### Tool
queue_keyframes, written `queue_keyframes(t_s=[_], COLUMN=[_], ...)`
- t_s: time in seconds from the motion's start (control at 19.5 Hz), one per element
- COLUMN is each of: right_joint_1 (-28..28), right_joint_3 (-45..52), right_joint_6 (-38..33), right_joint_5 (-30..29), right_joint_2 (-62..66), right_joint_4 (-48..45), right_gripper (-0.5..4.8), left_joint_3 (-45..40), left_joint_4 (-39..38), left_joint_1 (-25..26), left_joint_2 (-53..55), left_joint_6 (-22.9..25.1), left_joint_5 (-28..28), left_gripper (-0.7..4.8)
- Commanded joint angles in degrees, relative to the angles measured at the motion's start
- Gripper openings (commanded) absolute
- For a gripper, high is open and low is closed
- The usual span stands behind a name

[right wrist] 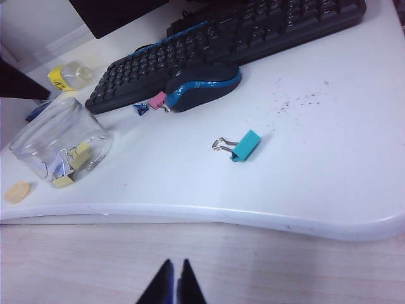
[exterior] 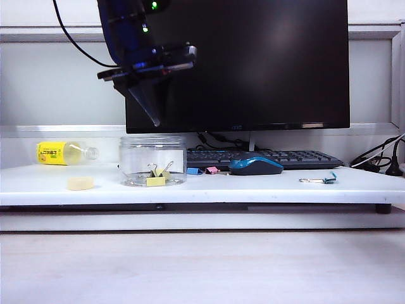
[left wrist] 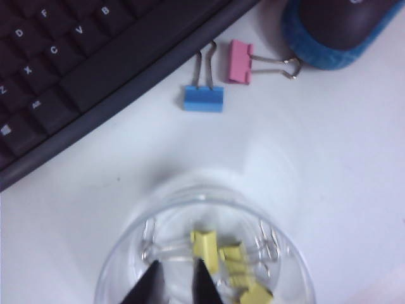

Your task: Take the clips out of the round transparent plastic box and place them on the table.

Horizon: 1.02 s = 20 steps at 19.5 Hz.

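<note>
We see a white table point(exterior: 253, 187) with a clear round jar point(exterior: 153, 161) standing open on it, and our left claw point(exterior: 154, 117) hangs just above the jar's mouth, tips pointing down. Through its own camera, the left claw point(left wrist: 175, 278) shows its two dark fingers set narrow, a small gap between them, holding nothing that we can make out. Directly below and just beyond the fingertips lie the yellow clips point(left wrist: 231, 263), several of them bunched on the jar's floor with their silver wire handles tangled. Farther out from the claw, beyond the jar, a blue clip point(left wrist: 203, 98) and a pink clip point(left wrist: 240, 61) rest beside a keyboard point(left wrist: 69, 69) and a blue mouse point(left wrist: 338, 28). Our right claw point(right wrist: 174, 285) waits well away, off the table's front edge, its fingers nearly together and empty; a teal clip point(right wrist: 243, 145) lies on the table ahead of it. We judge the task only partly done: no yellow clip is visible on the table, and all still need lifting out.
</note>
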<state>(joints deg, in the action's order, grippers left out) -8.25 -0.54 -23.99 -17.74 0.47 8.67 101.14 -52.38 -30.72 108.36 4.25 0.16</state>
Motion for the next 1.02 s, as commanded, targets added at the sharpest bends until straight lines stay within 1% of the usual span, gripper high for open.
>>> queue_keyframes(t_s=[0.05,0.15,0.26,0.36,0.51,0.56,0.82,0.92,1.02], right_joint_1=[0.0,0.0,0.0,0.0,0.0,0.0,0.0,0.0,0.0], right_joint_3=[0.0,0.0,0.0,0.0,0.0,0.0,0.0,0.0,0.0], right_joint_6=[0.2,0.2,0.2,0.2,0.2,0.2,0.2,0.2,0.2], right_joint_5=[0.2,0.2,0.2,0.2,0.2,0.2,0.2,0.2,0.2], right_joint_2=[0.0,0.0,0.0,0.0,0.0,0.0,0.0,0.0,0.0], right_joint_4=[0.2,0.2,0.2,0.2,0.2,0.2,0.2,0.2,0.2], right_gripper=[0.22,0.22,0.22,0.22,0.22,0.22,0.22,0.22,0.22], left_joint_3=[0.0,0.0,0.0,0.0,0.0,0.0,0.0,0.0,0.0], left_joint_4=[-1.7,-3.3,-4.3,-4.3,-4.5,-4.8,-5.6,-5.6,-5.4], left_joint_1=[0.0,0.0,0.0,-0.1,-0.2,-0.2,-0.2,-0.2,-0.2], left_joint_2=[-0.3,0.3,1.1,1.9,3.4,4.2,6.6,7.2,7.6], left_joint_6=[0.3,0.3,0.2,0.3,0.5,1.4,1.8,2.9,3.2], left_joint_5=[0.0,0.1,1.7,3.2,3.9,3.9,3.5,3.2,1.9], left_gripper=[0.75,0.95,1.24,1.24,1.24,1.24,1.24,1.24,1.24])
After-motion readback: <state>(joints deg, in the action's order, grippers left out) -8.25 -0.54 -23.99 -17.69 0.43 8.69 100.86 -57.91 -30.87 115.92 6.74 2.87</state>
